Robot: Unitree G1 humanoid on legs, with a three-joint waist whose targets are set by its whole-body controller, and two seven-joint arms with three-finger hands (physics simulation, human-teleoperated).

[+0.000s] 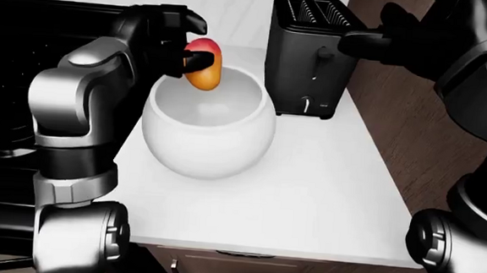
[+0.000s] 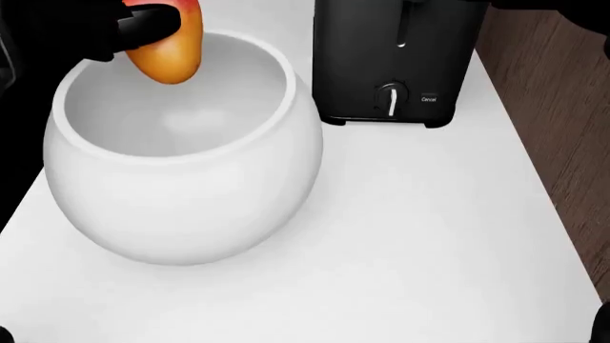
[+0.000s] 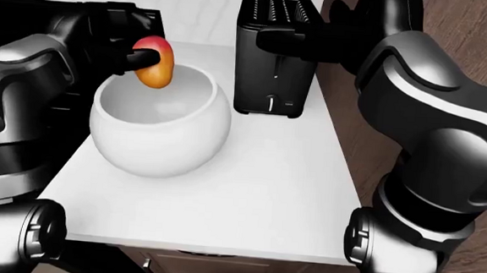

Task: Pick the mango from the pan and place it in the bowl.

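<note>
My left hand (image 1: 181,47) is shut on the orange and red mango (image 1: 203,70), holding it over the upper left part of the white bowl's (image 1: 209,147) opening. In the head view the mango (image 2: 168,50) hangs just above the bowl's rim (image 2: 181,153), with a black finger (image 2: 143,25) across its top. The bowl's inside looks empty. My right hand (image 1: 376,43) is raised beside the toaster, to its right, fingers spread and holding nothing. No pan shows clearly in any view.
A black toaster (image 1: 309,58) stands just right of the bowl on the white counter (image 1: 307,197). A dark stove (image 1: 17,97) lies to the left. A brown wood wall (image 2: 553,93) bounds the counter's right side.
</note>
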